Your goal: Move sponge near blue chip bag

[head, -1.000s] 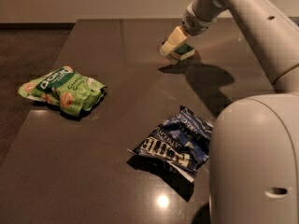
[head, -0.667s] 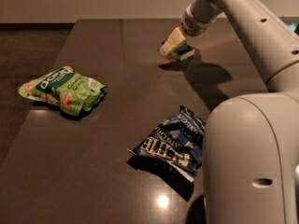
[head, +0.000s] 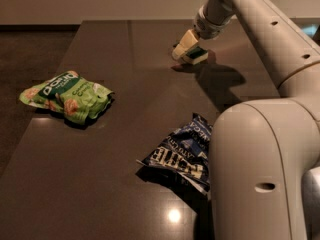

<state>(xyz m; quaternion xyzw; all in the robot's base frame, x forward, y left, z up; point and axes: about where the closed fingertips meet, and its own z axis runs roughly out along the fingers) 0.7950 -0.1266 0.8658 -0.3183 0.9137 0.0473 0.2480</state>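
Camera view: open hand (head: 189, 52) at sponge (head: 197, 57) has barely shifted, seemingly above far worktop (head: 125, 114); blue chip bag (head: 181, 155) still lies well apart.

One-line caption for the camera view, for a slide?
Far side of table: gripper is open at sponge, apart from the blue chip bag up front; green snack bag lies left.

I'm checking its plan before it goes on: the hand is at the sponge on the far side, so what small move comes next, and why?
Probably close the fingers on the sponge to grip it. The hand appears still open at the sponge at the far side of the table, while the blue chip bag lies well apart from it, nearer the camera.
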